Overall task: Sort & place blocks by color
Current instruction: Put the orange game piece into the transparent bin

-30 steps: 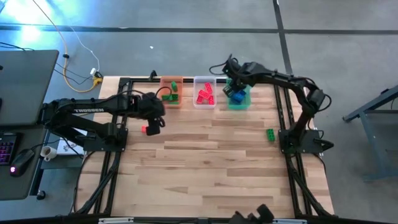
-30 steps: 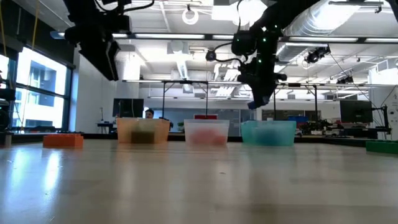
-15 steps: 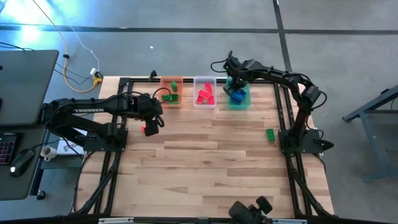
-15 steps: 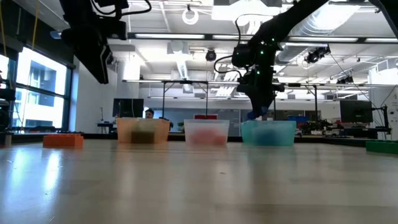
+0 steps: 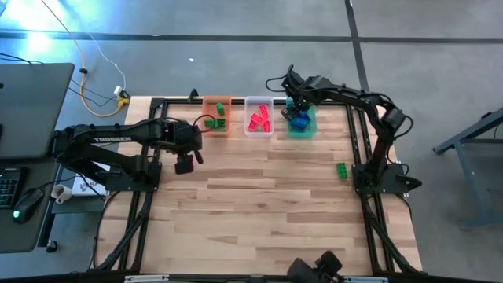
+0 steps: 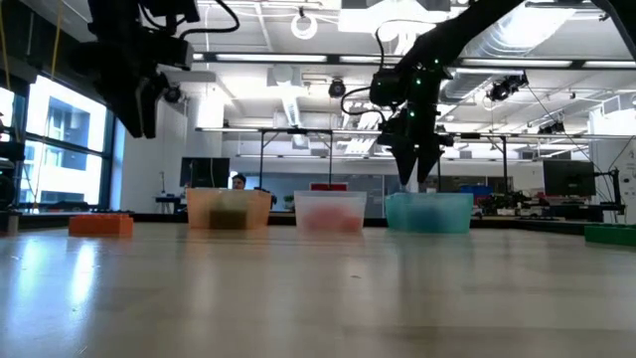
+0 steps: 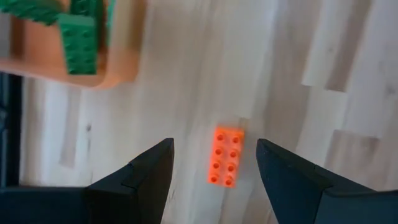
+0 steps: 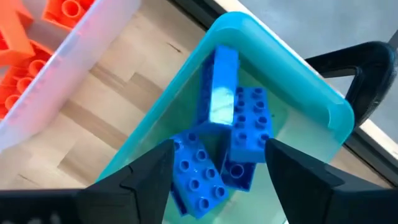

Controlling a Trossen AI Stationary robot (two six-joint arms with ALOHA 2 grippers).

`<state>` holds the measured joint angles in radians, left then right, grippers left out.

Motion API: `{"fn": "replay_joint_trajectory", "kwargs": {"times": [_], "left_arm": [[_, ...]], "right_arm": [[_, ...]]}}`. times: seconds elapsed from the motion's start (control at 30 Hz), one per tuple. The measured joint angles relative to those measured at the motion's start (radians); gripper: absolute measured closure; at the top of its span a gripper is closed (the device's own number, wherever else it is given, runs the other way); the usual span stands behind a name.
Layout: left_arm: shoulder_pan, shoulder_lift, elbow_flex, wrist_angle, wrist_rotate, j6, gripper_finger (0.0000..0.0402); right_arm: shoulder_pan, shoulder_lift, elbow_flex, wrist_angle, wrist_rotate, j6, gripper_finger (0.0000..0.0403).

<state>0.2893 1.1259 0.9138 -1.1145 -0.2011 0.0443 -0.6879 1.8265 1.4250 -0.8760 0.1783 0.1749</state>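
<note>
Hovering over the green tub (image 8: 292, 87), the right gripper (image 8: 214, 165) is seen wide, empty — blue blocks (image 8: 217, 149) below; the left gripper (image 7: 211, 158), wide, is poised above a red block (image 7: 226, 156).

Three tubs (image 5: 258, 115) in a row at table's (image 5: 259, 212) far edge, blocks (image 5: 258, 119) inside each; loose blocks (image 5: 342, 169) near right and left edges.

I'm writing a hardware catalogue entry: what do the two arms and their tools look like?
Both arms are dark, jointed and slender. The left arm carries white "TROSSEN" lettering along its side; the right arm has thin black cables looping near its wrist. The left tool and the right tool each have two broad, dark, wedge-shaped fingers.
</note>
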Motion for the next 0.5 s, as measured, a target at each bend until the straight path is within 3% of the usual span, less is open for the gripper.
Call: {"fn": "replay_joint_trajectory", "kwargs": {"times": [0.2,0.43,0.5], "left_arm": [[0.0,0.0,-0.014,0.005,0.07,0.05,0.0186],[0.001,-0.025,-0.18,0.086,0.071,0.06,0.0186],[0.0,-0.027,-0.167,0.119,0.073,0.072,0.0186]], "right_arm": [[0.051,-0.049,0.0,-0.01,0.04,-0.019,0.0161],[0.124,-0.168,0.001,-0.025,0.102,-0.019,0.016],[0.141,-0.198,0.001,-0.026,0.102,-0.018,0.016]]}}
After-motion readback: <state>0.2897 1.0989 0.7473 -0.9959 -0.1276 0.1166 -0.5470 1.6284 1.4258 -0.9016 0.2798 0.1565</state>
